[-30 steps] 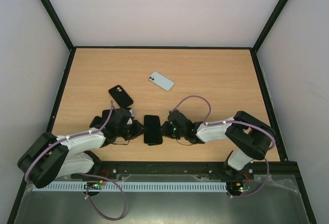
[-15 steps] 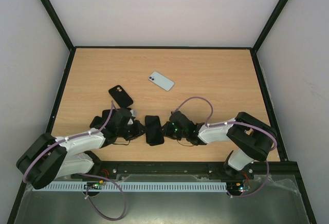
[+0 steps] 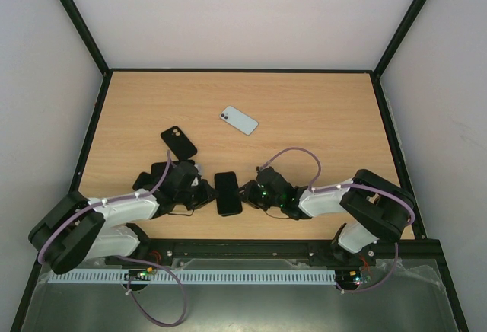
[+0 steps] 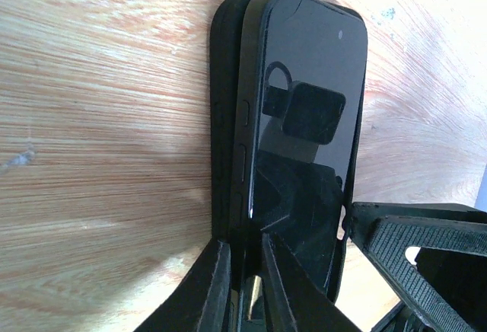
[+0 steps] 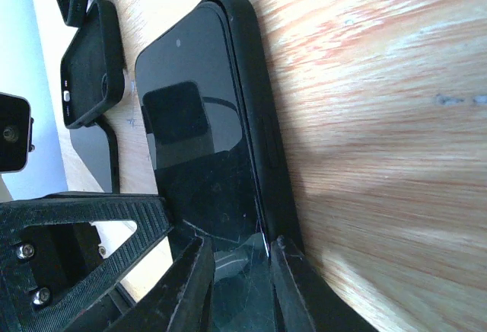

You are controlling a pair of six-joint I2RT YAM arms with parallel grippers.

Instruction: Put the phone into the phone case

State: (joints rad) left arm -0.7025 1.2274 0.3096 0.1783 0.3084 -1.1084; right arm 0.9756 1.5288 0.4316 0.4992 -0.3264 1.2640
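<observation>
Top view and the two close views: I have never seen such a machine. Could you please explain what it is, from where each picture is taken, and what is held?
The machine is two robot arms fixed at the near edge of a wooden table. The top view looks down from above and behind them. Each close view comes from a camera on one wrist. The left tool pinches one long edge, and the right tool, its fingers parted, is at the other long edge of a black phone, which sits partly inside a black case. Farther back on the table lie a pale phone and another dark phone or case.
</observation>
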